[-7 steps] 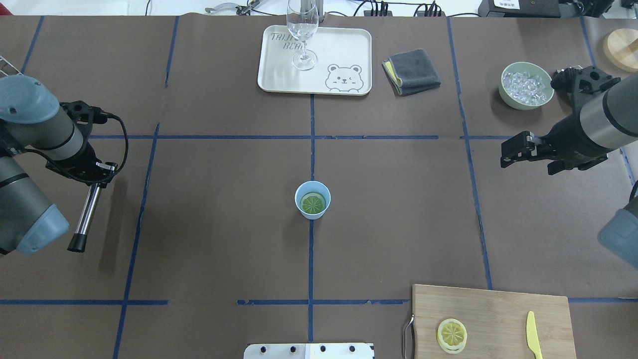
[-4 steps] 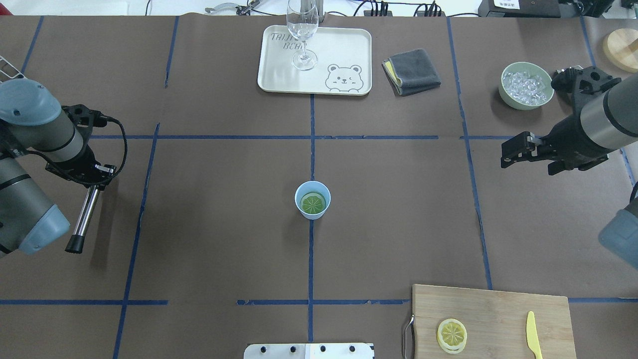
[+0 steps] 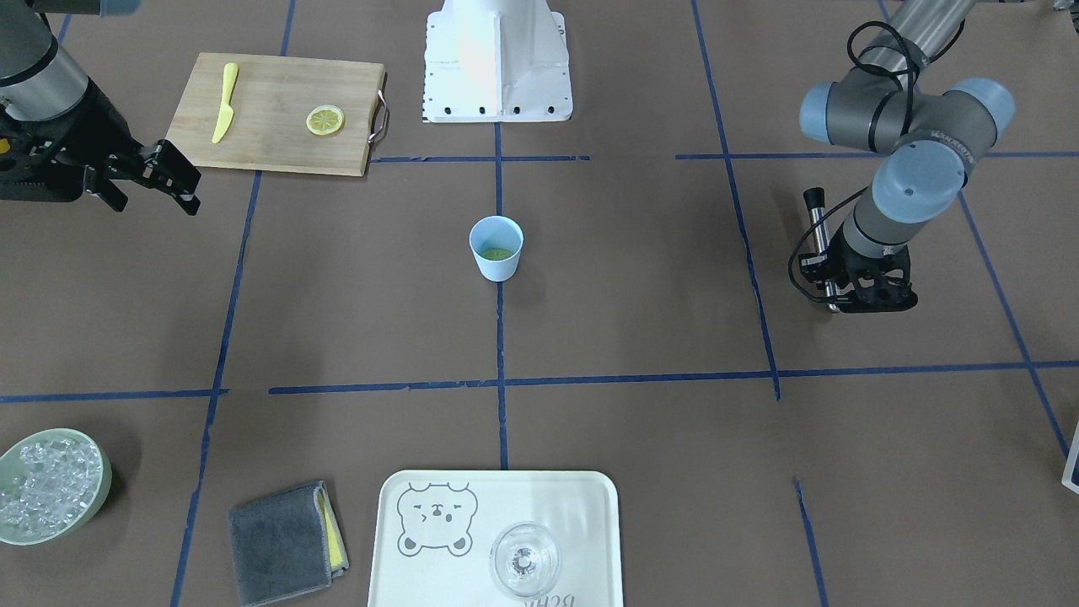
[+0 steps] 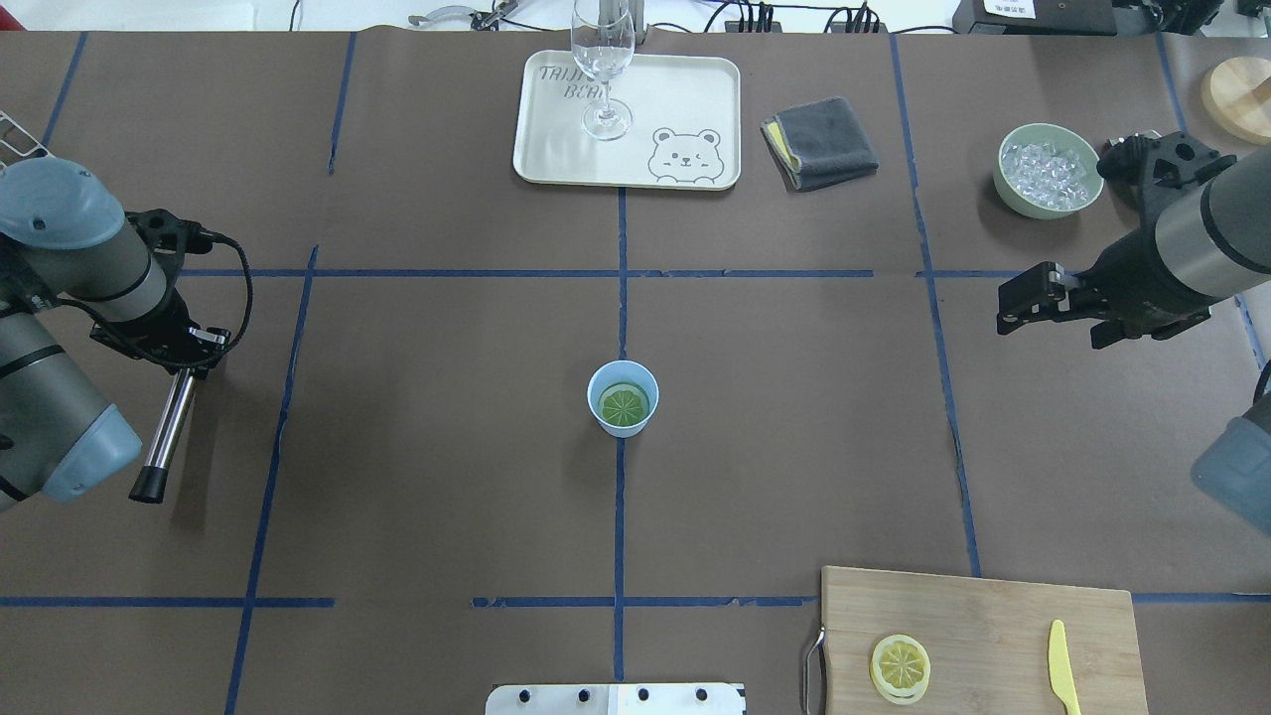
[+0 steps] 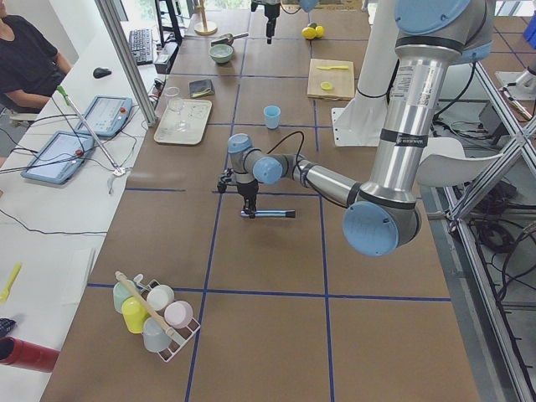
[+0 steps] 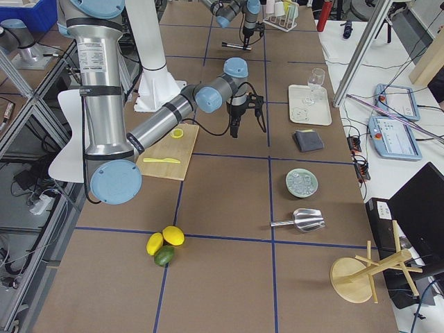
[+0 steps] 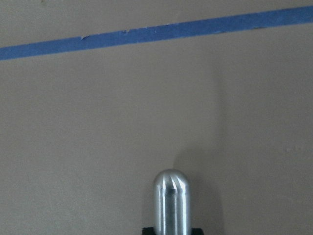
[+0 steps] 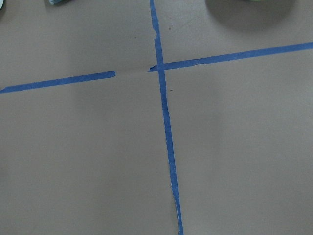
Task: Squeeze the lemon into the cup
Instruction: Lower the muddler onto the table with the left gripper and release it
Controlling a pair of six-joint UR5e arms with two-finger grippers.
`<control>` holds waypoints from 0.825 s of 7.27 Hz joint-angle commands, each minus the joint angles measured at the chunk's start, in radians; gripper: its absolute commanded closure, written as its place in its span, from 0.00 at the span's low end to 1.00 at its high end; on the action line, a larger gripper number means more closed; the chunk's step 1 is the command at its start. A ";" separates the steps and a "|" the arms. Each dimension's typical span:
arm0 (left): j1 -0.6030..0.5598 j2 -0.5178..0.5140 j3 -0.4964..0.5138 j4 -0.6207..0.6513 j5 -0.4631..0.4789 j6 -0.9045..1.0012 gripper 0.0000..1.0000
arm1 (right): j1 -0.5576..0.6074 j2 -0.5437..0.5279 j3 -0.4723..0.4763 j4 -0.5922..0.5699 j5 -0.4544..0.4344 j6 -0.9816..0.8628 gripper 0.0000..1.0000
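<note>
The light-blue cup (image 4: 623,382) stands at the table's middle, also in the front view (image 3: 496,257). A lemon slice (image 4: 623,404) lies flat inside it and looks greenish. A second lemon slice (image 4: 901,665) lies on the wooden cutting board (image 4: 993,606). My left gripper (image 4: 189,359) is at the far left, well away from the cup, shut on a metal rod with a black tip (image 4: 167,432); the rod's rounded end shows in the left wrist view (image 7: 170,198). My right gripper (image 4: 1011,303) hovers open and empty at the right, far from the cup.
A cream tray (image 4: 685,89) with a clear wine glass (image 4: 603,70) is at the back. A folded grey cloth (image 4: 821,142) and a pale green bowl of ice (image 4: 1049,169) lie to its right. A yellow knife (image 4: 1062,665) lies on the board.
My left arm has drawn slightly back toward the table's left edge with the rod. The right arm, the cup and the slices have not moved.
</note>
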 commanded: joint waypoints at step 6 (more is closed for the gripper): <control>-0.017 -0.002 0.009 -0.035 -0.002 0.000 0.17 | 0.001 0.000 0.003 0.000 0.001 0.001 0.00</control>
